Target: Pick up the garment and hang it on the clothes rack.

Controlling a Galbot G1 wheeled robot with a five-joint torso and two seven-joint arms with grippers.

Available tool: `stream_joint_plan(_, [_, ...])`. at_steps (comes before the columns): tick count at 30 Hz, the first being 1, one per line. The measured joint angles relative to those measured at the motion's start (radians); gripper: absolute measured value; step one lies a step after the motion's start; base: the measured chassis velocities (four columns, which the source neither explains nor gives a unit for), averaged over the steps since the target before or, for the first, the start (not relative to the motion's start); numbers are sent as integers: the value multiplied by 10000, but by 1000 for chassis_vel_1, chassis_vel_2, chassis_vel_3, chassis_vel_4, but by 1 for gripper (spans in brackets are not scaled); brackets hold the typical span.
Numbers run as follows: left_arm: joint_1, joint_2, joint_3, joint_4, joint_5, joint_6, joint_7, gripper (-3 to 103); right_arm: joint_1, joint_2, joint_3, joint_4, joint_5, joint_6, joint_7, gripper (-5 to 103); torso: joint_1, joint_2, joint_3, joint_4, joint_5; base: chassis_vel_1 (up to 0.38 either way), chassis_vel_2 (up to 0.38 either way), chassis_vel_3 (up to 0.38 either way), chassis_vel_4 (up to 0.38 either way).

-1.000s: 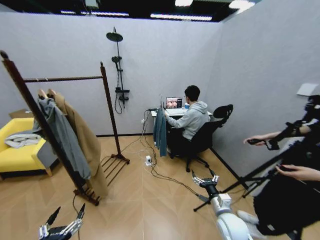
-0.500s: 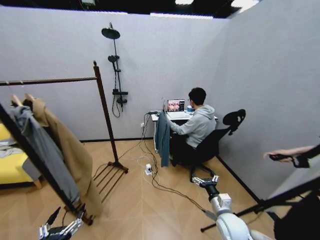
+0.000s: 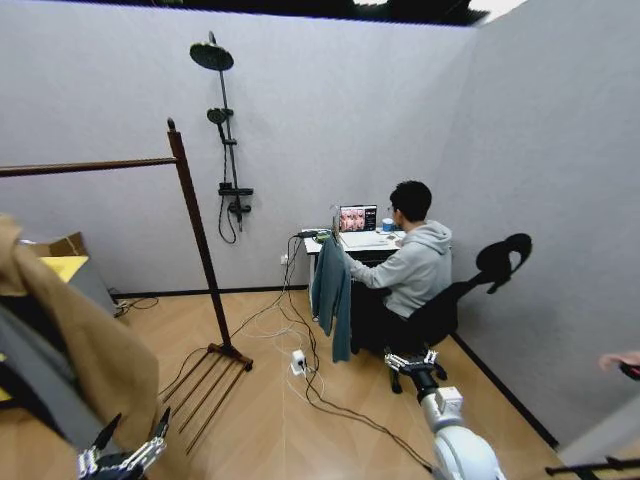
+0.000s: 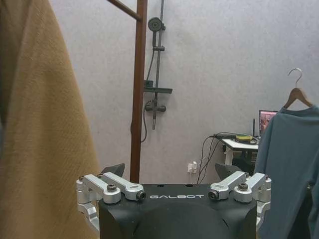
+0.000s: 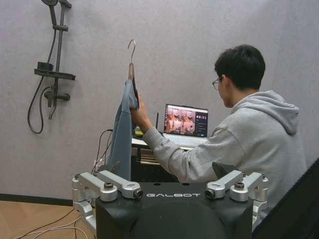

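Whole head view spread outward since a second ago: base closing on dark teal-blue soft shirt on wooden hanger (image 3: 331,293), held up at far desk by seated person's hand (image 5: 141,113). Tall reddish-brown wooden clothes rack (image 3: 197,244) now left. Left gripper (image 3: 128,441) and right gripper (image 3: 411,359) spread wide, empty. Pickup not begun.

Shower stand (image 3: 224,140) on wall; laptop (image 3: 357,218) (lit) on desk (image 3: 322,244).

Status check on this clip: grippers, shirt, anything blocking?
Left gripper and right gripper open, low, holding nothing. Shirt on its hanger, held up by the seated person's hand beside the desk. Cables cross the floor toward it.
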State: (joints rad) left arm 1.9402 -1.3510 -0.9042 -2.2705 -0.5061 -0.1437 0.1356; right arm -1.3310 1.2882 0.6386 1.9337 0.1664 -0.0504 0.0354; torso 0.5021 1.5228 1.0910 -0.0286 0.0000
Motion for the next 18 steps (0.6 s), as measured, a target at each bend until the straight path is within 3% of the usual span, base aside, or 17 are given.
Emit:
stream_joint_plan(9, [0, 0, 0, 0, 0, 0, -6, 100, 1, 0, 0, 0, 0, 0, 0, 100, 3, 0, 2, -1, 1, -273, 282, 287, -282])
stream_joint_plan(18, [0, 0, 0, 1, 0, 0, -7, 100, 1, 0, -1, 0, 0, 0, -1, 100, 6, -2, 3, 1, 1, -113, 132, 84, -109])
